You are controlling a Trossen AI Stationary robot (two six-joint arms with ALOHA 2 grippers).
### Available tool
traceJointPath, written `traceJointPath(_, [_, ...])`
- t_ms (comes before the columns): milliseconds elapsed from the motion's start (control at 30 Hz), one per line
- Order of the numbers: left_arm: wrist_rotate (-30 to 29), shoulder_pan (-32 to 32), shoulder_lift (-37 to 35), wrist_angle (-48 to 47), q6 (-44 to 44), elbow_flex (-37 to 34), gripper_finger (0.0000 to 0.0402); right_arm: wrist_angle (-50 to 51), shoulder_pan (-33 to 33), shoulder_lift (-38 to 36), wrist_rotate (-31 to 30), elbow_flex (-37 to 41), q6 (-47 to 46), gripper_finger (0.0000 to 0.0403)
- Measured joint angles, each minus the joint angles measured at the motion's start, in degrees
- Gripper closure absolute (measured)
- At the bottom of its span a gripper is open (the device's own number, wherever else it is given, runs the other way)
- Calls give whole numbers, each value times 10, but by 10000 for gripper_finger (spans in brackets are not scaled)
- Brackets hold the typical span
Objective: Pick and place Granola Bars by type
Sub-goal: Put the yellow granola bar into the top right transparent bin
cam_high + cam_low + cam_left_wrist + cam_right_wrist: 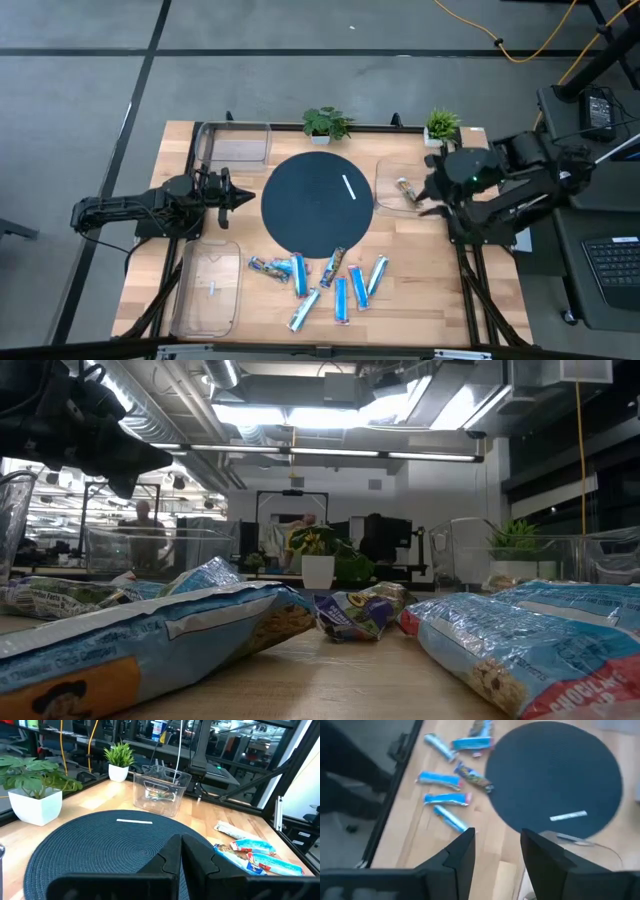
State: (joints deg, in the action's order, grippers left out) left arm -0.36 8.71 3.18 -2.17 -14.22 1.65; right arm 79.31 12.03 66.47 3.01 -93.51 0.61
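Several foil-wrapped granola bars [320, 280], mostly blue, lie flat on the near half of the table, loosely side by side. They fill the foreground of the low view [150, 640] and show in both wrist views [445, 795] [250, 852]. One more bar [405, 188] lies inside the clear bin [385, 200] at the table's right. My right gripper [497, 845] is open and hovers over that bin's right part [432, 195]. My left gripper [180, 855] is shut and held level at the left rim of the round dark mat [240, 197].
A round dark mat [315, 205] with a thin white stick mark [349, 187] lies at the table's centre. Clear bins stand at the far left [235, 145] and near left [210, 290]. Two potted plants [325, 124] [441, 125] stand at the far edge.
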Motion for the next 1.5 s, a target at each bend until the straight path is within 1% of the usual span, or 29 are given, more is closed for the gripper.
traceJointPath(200, [-10,0,0,0,0,0,395,-1,54,0,1,0,58,244])
traceJointPath(333, [-15,0,0,0,0,0,395,-2,71,7,11,0,107,244])
traceJointPath(433, [-15,0,0,0,1,0,395,-15,72,13,44,0,117,244])
traceJointPath(533, [-16,0,0,0,26,0,395,-48,72,22,55,0,117,244])
traceJointPath(633, [-16,0,0,0,57,0,395,-78,72,40,55,0,121,244])
traceJointPath(733, [-16,0,0,1,60,0,395,-83,72,67,54,0,143,244])
traceJointPath(833, [-16,0,0,1,60,0,395,-80,72,99,29,0,143,244])
traceJointPath(933, [-16,0,0,1,61,0,395,-79,72,129,20,0,110,243])
traceJointPath(1100, [-10,0,0,0,60,0,395,-66,72,177,10,0,-11,243])
traceJointPath(1233, [-10,0,0,0,60,0,395,-59,74,212,13,0,-74,243])
traceJointPath(1400, [-11,0,0,1,60,0,394,-41,82,241,16,0,-119,243])
traceJointPath(1500, [-14,0,0,1,60,0,395,-45,88,254,16,0,-125,225])
